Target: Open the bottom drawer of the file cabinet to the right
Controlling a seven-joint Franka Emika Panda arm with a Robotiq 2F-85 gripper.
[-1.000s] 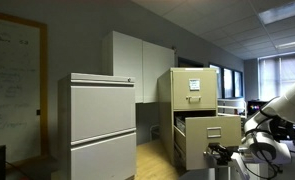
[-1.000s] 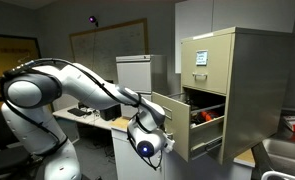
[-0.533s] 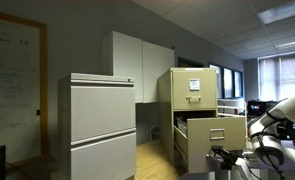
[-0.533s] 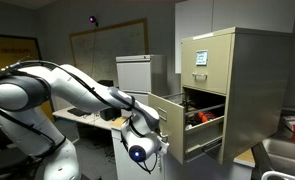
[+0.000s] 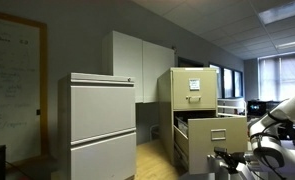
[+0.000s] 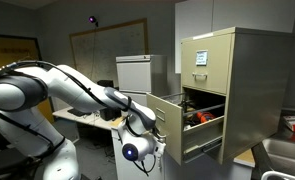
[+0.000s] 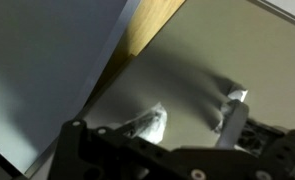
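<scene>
The beige file cabinet (image 5: 192, 85) (image 6: 232, 70) stands in both exterior views. Its bottom drawer (image 5: 215, 136) (image 6: 173, 122) is pulled well out, and a red item lies inside it. My gripper (image 7: 190, 118) is open in the wrist view, with both fingers (image 7: 231, 112) apart over a plain beige surface and nothing between them. In an exterior view my arm (image 6: 82, 90) reaches to the drawer front, with the wrist (image 6: 133, 152) just below and in front of it. The drawer's handle is visible.
A wider light-grey cabinet (image 5: 102, 125) stands next to the file cabinet. White wall cupboards (image 5: 137, 65) hang behind. A desk (image 6: 87, 118) with clutter lies behind my arm, and a whiteboard (image 6: 107, 45) hangs on the wall. A sink edge (image 6: 287, 150) shows at the lower corner.
The gripper has opened from shut and let go of the drawer front. My wrist has dropped and drawn back a little. The drawer stands out slightly farther.
</scene>
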